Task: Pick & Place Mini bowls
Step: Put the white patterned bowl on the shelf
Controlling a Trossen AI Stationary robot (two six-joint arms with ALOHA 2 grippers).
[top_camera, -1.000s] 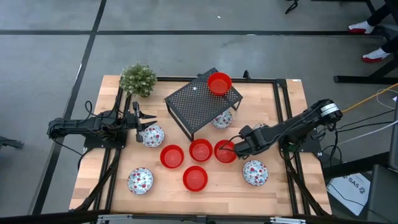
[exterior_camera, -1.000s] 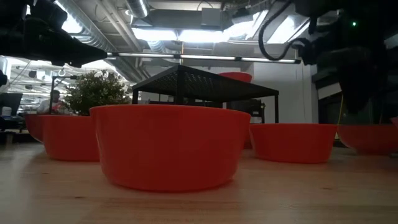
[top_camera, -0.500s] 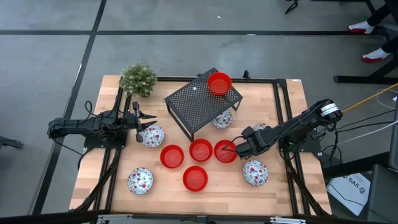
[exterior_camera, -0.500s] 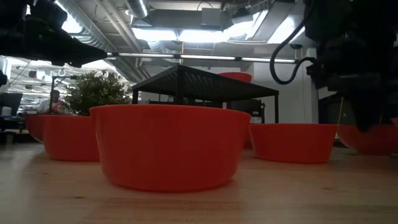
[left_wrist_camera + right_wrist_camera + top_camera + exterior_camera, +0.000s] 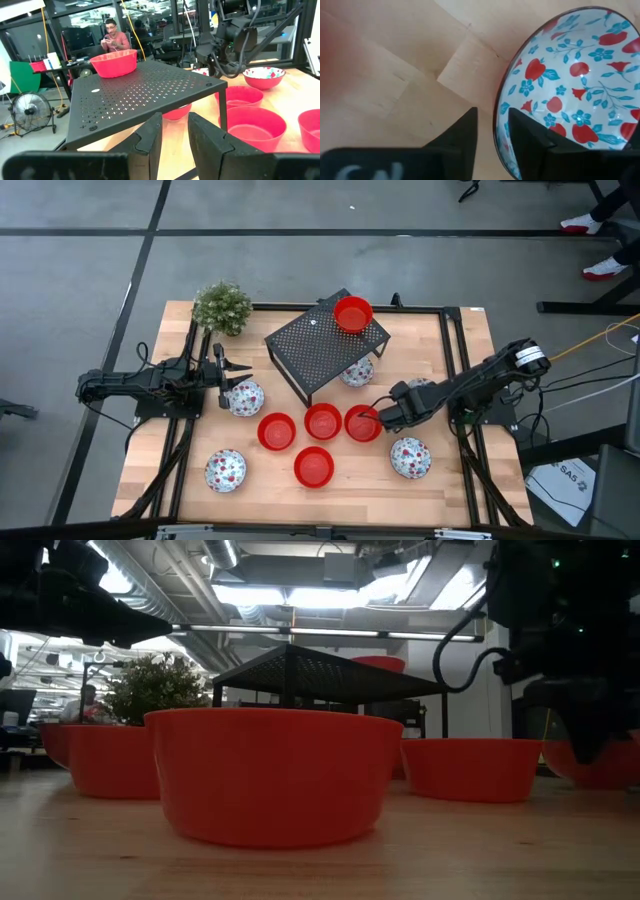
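Three plain red mini bowls stand in a row at mid-table; the near right speckled bowl has my right gripper (image 5: 378,415) (image 5: 585,745) low at its rim, fingers pointing down, open by a narrow gap (image 5: 492,117). A fourth red bowl (image 5: 314,466) stands nearer and a fifth (image 5: 352,313) sits on the black rack. Speckled bowls rest on the table at the left (image 5: 245,397), near left (image 5: 226,470) and near right (image 5: 410,457) (image 5: 570,85), and one is under the rack (image 5: 357,372). My left gripper (image 5: 228,365) (image 5: 174,120) waits, open, beside the left speckled bowl. My right gripper comes from above, pointing down, at the rim of the near right speckled bowl. Its own body covers the spot in the high and low views. I cannot tell whether a finger touches the rim. The bowl stands flat on the table.
The black perforated rack (image 5: 325,350) (image 5: 140,95) stands at the far middle and the green plant (image 5: 222,307) at the far left corner. Another speckled bowl (image 5: 420,385) lies partly under my right arm. Bare wood shows along the near edge. A person (image 5: 112,37) sits in the room beyond.
My right gripper has come down toward the near right speckled bowl; in the low view its fingers drop from above the bowl to rim height. All the bowls have stayed where they were.
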